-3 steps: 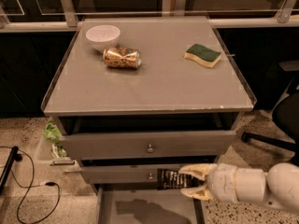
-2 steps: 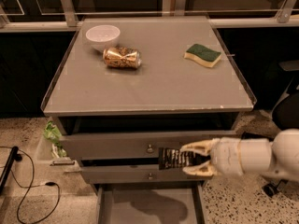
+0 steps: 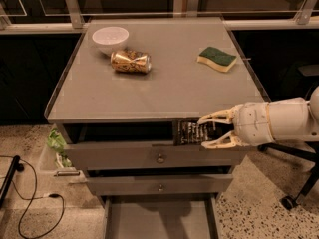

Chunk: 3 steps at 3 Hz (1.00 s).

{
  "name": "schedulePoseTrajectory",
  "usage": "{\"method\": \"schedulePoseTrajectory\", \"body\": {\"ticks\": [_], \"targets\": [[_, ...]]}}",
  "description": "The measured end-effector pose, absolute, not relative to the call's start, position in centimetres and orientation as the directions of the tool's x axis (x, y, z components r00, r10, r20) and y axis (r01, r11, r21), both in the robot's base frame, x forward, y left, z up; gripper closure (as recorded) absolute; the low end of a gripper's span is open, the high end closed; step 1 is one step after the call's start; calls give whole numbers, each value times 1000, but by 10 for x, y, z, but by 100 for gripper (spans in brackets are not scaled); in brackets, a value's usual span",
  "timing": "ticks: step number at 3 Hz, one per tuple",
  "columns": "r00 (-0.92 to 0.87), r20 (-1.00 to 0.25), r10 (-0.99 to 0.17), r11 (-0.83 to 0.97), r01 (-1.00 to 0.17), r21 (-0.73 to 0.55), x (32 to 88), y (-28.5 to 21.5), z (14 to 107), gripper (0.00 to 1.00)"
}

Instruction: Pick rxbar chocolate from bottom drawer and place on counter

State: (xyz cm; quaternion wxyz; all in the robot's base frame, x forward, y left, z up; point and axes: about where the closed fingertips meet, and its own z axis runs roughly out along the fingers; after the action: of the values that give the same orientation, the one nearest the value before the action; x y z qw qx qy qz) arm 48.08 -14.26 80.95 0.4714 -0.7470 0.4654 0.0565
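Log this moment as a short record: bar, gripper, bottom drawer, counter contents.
rxbar chocolate: held in front of the top drawer, just below the counter edge; not yet on it
gripper: at the cabinet front, right of centre, jaws shut on the bar
bottom drawer: pulled open, visible floor bare
on counter: white bowl, gold can on its side, green-yellow sponge

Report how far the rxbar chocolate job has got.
Done: the rxbar chocolate is out of the open bottom drawer. In hand: the tool grips it in front of the top drawer, just below the counter edge. Left: raise it over the rim and set it on the counter, away from the gold can and sponge.
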Motion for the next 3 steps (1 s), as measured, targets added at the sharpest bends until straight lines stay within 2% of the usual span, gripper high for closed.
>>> {"method": "schedulePoseTrajectory", "body": {"ticks": [2,3], "targets": [[596,-483,-641,-159,-719,-676,494,-130,835,100],[626,-430,-650,-199,-687,-699,528,-114,868,100]]}}
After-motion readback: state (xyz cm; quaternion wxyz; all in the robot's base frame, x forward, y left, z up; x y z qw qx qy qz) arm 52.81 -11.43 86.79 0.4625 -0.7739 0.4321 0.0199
